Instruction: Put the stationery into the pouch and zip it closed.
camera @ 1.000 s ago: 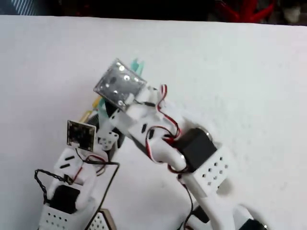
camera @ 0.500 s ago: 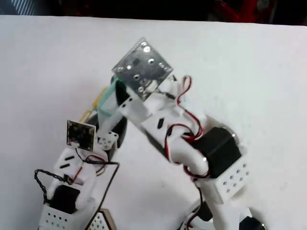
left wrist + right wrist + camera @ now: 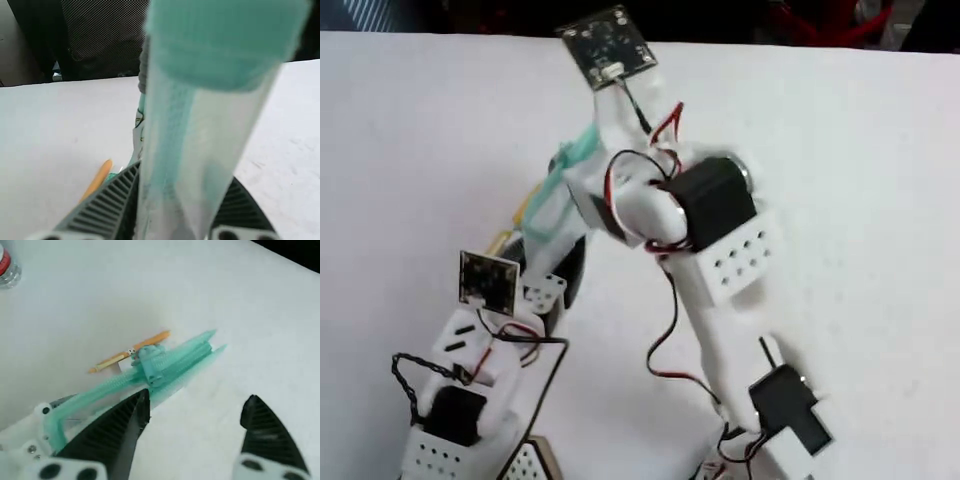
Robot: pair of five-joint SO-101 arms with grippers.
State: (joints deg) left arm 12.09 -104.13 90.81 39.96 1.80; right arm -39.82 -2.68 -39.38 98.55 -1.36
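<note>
My left jaws are closed on one end of the pouch [image 3: 200,125], a teal, see-through sleeve. It runs out from between my two ribbed fingers [image 3: 112,205] and away over the white desk [image 3: 50,130]. From the left wrist the pouch rises close in front of the camera, with its thick teal edge farthest from the jaws. I cannot tell whether its far end rests on the desk or hangs just above it, nor whether the zip is open or closed.

A pencil [image 3: 131,352], orange-yellow, lies flat on the desk outside the pouch. It sits just beside the pouch's long side and at a slight angle to it, with its middle hidden behind a teal lump on the pouch.

My right jaws are spread wide and hold nothing. They hang over bare desk on the side of the pouch away from the pencil, and the tip of one black finger [image 3: 125,430] is close to the pouch's edge.

From above, my left arm [image 3: 470,340] lies low at the desk's near edge, and my right arm [image 3: 720,260] stretches past it, over the pouch. A bottle [image 3: 6,265] stands well apart, off to the left on the desk.
</note>
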